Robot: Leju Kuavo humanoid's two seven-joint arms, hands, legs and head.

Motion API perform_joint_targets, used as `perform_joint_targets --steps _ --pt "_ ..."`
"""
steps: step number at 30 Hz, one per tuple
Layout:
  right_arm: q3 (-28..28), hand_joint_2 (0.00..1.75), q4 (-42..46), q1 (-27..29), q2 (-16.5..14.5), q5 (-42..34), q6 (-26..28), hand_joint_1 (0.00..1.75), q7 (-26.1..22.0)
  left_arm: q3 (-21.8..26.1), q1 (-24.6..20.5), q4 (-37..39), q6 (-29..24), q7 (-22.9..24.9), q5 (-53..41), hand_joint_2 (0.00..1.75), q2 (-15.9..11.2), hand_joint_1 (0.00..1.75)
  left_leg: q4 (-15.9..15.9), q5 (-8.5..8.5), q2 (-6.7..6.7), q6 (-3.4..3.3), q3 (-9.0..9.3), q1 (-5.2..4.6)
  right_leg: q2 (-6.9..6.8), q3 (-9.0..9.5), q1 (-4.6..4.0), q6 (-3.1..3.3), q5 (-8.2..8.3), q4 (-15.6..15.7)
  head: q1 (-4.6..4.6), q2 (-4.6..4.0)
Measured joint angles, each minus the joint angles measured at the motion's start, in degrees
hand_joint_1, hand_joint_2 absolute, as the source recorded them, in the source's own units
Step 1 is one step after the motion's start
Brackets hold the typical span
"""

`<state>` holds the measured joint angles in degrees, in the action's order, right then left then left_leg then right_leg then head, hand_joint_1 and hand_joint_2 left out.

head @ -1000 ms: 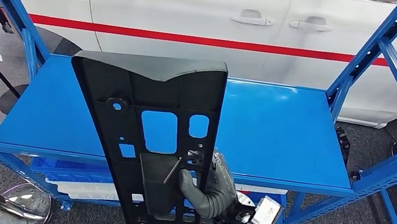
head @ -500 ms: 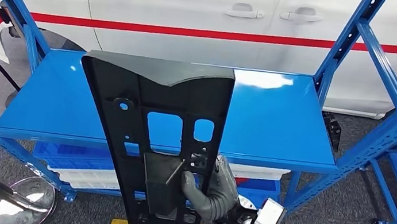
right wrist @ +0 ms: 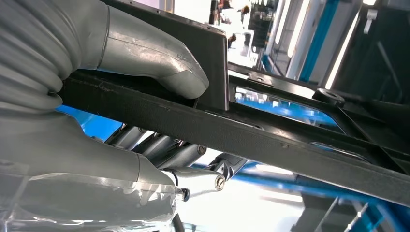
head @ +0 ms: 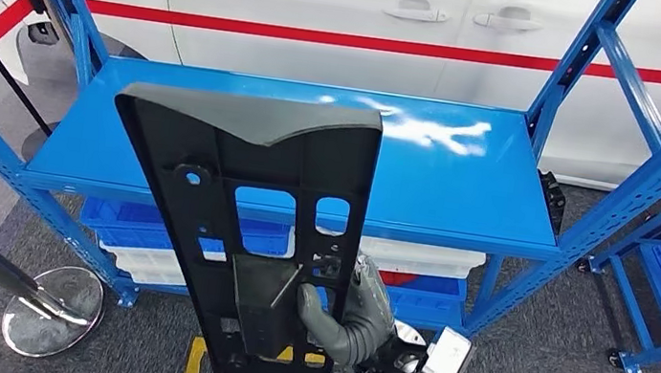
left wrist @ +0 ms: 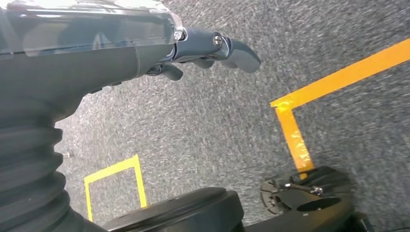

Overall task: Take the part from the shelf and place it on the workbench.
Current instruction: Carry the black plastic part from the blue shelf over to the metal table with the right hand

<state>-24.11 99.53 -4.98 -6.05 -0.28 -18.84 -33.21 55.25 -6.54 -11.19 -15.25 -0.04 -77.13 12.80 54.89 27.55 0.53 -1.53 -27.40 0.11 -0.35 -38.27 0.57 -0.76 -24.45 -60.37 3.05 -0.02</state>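
Right hand (head: 350,313) around one black part (head: 249,224), before one blue shelf (head: 463,180).

The right hand (head: 351,310) has a thick grey thumb and a ribbed grey cover, with silver finger links joined by small screws. Behind it, a silver wrist carries a white block and a black cable. The left hand (left wrist: 212,50) has darker fingers and clear film over its back.

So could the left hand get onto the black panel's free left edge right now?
Probably not as it hangs: the left hand points at the floor, while the black panel stands upright in the right hand.
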Motion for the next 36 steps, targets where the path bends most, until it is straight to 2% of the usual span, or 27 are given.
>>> perform_joint_targets --steps 2,3,4,5,6,8,10,11,13,14,15,17,18,19,20,21,22,24,26,28,29,30,31,33,34,35,36 --pt "0.3 1.75 0.0 0.1 0.0 0.1 -0.1 1.75 0.0 0.0 -0.1 0.0 0.1 0.0 -0.1 1.75 0.1 0.0 0.0 -1.43 0.15 -0.43 -1.56 0.01 0.14 -1.61 0.2 -0.31 -6.12 -6.6 -0.01 0.0" --pt "0.5 1.75 0.0 0.2 0.0 0.2 -0.1 1.75 0.1 0.0 -0.2 0.0 0.2 -0.1 -0.2 1.75 0.1 0.0 0.1 -2.08 0.22 -0.42 -2.47 -0.03 0.14 -2.2 0.25 -0.47 -7.97 -10.2 -0.01 0.0" --pt "0.7 1.75 0.0 0.4 0.0 0.2 -0.2 1.75 0.1 0.0 -0.3 0.0 0.2 -0.1 -0.3 1.75 0.2 0.0 0.3 -2.7 0.33 -0.39 -3.39 -0.04 0.14 -2.24 0.28 -0.62 -8.33 -12.8 0.0 0.0" --pt "0.9 1.75 0.1 0.5 0.0 0.2 -0.2 1.75 0.2 -0.1 -0.4 0.0 0.3 -0.1 -0.5 1.75 0.2 0.0 0.6 -3.24 0.54 -0.32 -4.34 -0.03 0.1 -1.51 0.32 -0.74 -7.4 -13.8 -0.01 0.0" --pt "1.0 1.75 0.2 0.7 0.0 0.2 -0.4 1.75 0.3 -0.1 -0.5 0.0 0.3 -0.1 -0.6 1.75 0.2 0.0 0.9 -3.68 0.79 -0.21 -5.26 -0.01 -0.04 0.23 0.36 -0.83 -5.71 -12.6 -0.01 0.0" --pt "1.3 1.75 0.6 0.9 0.0 0.0 -0.7 1.75 0.5 -0.2 -0.8 0.0 0.5 -0.2 -0.8 1.75 0.2 0.0 2.0 -4.25 1.33 0.18 -6.85 -0.1 -1.39 5.97 0.31 -0.86 -4.02 -5.3 -0.01 0.0" --pt "1.5 1.75 1.0 1.0 0.0 -0.1 -0.9 1.75 0.8 -0.2 -0.9 0.0 0.6 -0.2 -0.9 1.75 0.2 0.0 2.9 -4.69 1.93 0.81 -7.75 -0.31 -2.47 10.04 -0.04 -0.15 -5.11 1.2 0.01 0.0" --pt "1.5 1.75 1.1 1.1 -0.1 -0.1 -1.0 1.75 0.8 -0.2 -0.9 0.0 0.7 -0.2 -0.9 1.75 0.2 0.0 3.1 -4.98 2.28 1.13 -7.96 -0.37 -2.41 10.49 -0.3 0.36 -5.64 2.3 0.01 0.0" --pt "1.8 1.75 1.3 1.3 -0.1 0.3 -1.1 1.75 0.8 -0.2 -0.9 0.0 0.8 -0.2 -0.9 1.75 0.2 0.0 3.3 -5.22 2.64 1.84 -8.21 -0.25 -1.9 9.76 -0.31 1.47 -4.97 2.6 0.01 0.0" --pt "1.9 1.75 1.3 1.4 -0.1 0.6 -1.0 1.75 0.7 -0.2 -0.9 0.0 0.8 -0.1 -0.9 1.75 0.1 0.0 4.0 -4.24 2.36 2.22 -8.63 -0.14 -1.78 9.25 -0.25 2.0 -4.4 2.7 0.01 0.0" --pt "2.1 1.75 1.4 1.4 -0.2 0.8 -1.0 1.75 0.7 -0.2 -1.0 0.0 0.8 -0.1 -0.9 1.75 0.1 0.0 5.6 -2.25 1.86 2.58 -9.25 -0.02 -1.75 8.6 -0.13 2.46 -3.74 2.8 0.02 0.0" --pt "2.2 1.75 1.4 1.5 -0.3 1.1 -0.9 1.75 0.6 -0.2 -1.2 0.0 0.8 -0.2 -0.8 1.75 0.1 0.0 11.9 3.46 0.86 3.13 -10.83 0.13 -1.65 7.04 -0.13 2.99 -2.45 2.8 0.02 0.0" --pt "2.2 1.75 1.4 1.5 -0.3 1.1 -0.8 1.75 0.6 -0.2 -1.3 0.0 0.8 -0.1 -0.8 1.75 0.1 0.0 15.5 5.59 0.66 3.27 -11.35 0.16 -1.57 6.21 -0.21 3.06 -1.83 2.7 0.02 0.0" --pt "2.3 1.75 1.4 1.6 -0.3 1.2 -0.8 1.75 0.6 -0.2 -1.3 0.0 0.8 -0.1 -0.8 1.75 0.1 0.0 18.2 6.46 0.59 3.33 -11.33 0.17 -1.49 5.36 -0.29 3.06 -1.22 2.6 0.02 0.0" --pt "2.3 1.75 1.4 1.6 -0.3 1.2 -0.8 1.75 0.6 -0.2 -1.3 0.0 0.8 -0.1 -0.8 1.75 0.1 0.0 19.1 6.05 0.54 3.27 -10.51 0.17 -1.4 4.5 -0.35 3.01 -0.62 2.5 0.02 0.0" --pt "2.4 1.75 1.4 1.7 -0.3 1.3 -0.8 1.75 0.6 -0.2 -1.2 0.0 0.8 0.0 -0.8 1.75 0.1 0.0 17.9 4.65 0.49 3.11 -8.75 0.17 -1.29 3.69 -0.41 2.92 -0.05 2.4 0.02 0.0" --pt "2.4 1.75 1.4 1.7 -0.3 1.3 -0.8 1.75 0.6 -0.2 -1.0 0.0 0.9 0.1 -0.9 1.75 0.1 0.0 14.7 3.0 0.39 2.81 -6.1 0.16 -1.15 2.96 -0.46 2.81 0.53 2.4 0.02 0.0" --pt "2.5 1.75 1.5 1.7 -0.4 1.3 -0.8 1.75 0.6 -0.2 -0.5 0.0 0.9 0.2 -0.9 1.75 0.0 0.0 5.9 2.04 0.15 2.04 -0.36 -0.03 -0.92 1.84 -0.58 2.45 1.63 2.3 0.03 0.0" --pt "2.5 1.75 1.7 1.7 -0.5 1.3 -0.9 1.75 0.5 -0.2 0.0 0.0 0.9 0.4 -0.7 1.75 -0.1 0.0 0.8 2.67 0.04 1.52 2.15 -0.39 -0.9 1.24 -0.54 1.84 2.84 2.5 0.03 0.0" --pt "2.5 1.75 1.7 1.7 -0.6 1.4 -1.3 1.75 0.6 -0.1 0.2 0.0 0.9 0.5 0.0 1.75 0.0 0.0 0.1 1.8 0.11 1.09 1.72 -0.4 -0.94 0.97 -0.43 1.13 3.8 3.0 0.02 0.0" --pt "2.4 1.75 1.7 1.7 -0.7 1.5 -1.6 1.75 0.7 0.0 0.2 0.0 1.0 0.6 0.5 1.75 0.0 0.0 -0.2 1.16 0.17 0.75 1.36 -0.27 -0.79 0.72 -0.39 0.79 3.27 2.7 0.02 0.0" --pt "2.2 1.75 1.6 1.6 -0.7 1.6 -2.0 1.75 0.8 0.1 0.2 0.0 1.2 0.8 1.1 1.75 0.0 0.0 -0.3 0.46 0.27 0.37 0.89 -0.12 -0.59 0.25 -0.37 0.49 1.69 1.6 0.02 0.0" --pt "1.8 1.75 1.4 1.5 -0.8 1.9 -2.3 1.75 0.8 0.3 0.1 0.0 1.5 1.2 1.6 1.75 0.0 0.0 -0.4 -0.22 0.36 0.07 0.32 0.01 -0.39 -0.54 -0.31 0.22 -0.97 -0.8 0.01 0.0" --pt "0.8 1.75 0.5 1.1 -1.0 2.5 -2.5 1.75 0.8 0.7 -0.1 0.0 2.0 2.0 2.3 1.75 -0.1 0.0 0.0 -1.36 0.41 -0.28 -1.39 -0.13 -0.22 -2.46 -0.18 -0.14 -6.45 -8.5 0.01 0.0" --pt "0.3 1.75 0.0 1.0 -1.1 2.9 -2.4 1.75 0.8 0.8 -0.3 0.0 2.2 2.4 2.5 1.75 -0.1 0.0 0.3 -1.87 0.4 -0.28 -2.33 -0.17 -0.22 -3.01 -0.15 -0.27 -7.67 -12.0 0.01 0.0" --pt "-0.2 1.75 -0.4 0.8 -1.1 3.1 -2.3 1.75 0.7 0.9 -0.4 0.0 2.4 2.7 2.7 1.75 0.0 0.0 0.6 -2.31 0.39 -0.25 -3.23 -0.19 -0.22 -2.88 -0.14 -0.33 -7.53 -13.9 0.01 0.0" --pt "-0.7 1.75 -0.9 0.5 -1.2 3.2 -2.2 1.75 0.6 1.0 -0.6 0.0 2.5 3.2 2.8 1.75 0.0 0.0 0.9 -2.71 0.36 -0.16 -4.13 -0.2 -0.22 -1.69 -0.14 -0.3 -6.25 -13.7 0.01 0.0"
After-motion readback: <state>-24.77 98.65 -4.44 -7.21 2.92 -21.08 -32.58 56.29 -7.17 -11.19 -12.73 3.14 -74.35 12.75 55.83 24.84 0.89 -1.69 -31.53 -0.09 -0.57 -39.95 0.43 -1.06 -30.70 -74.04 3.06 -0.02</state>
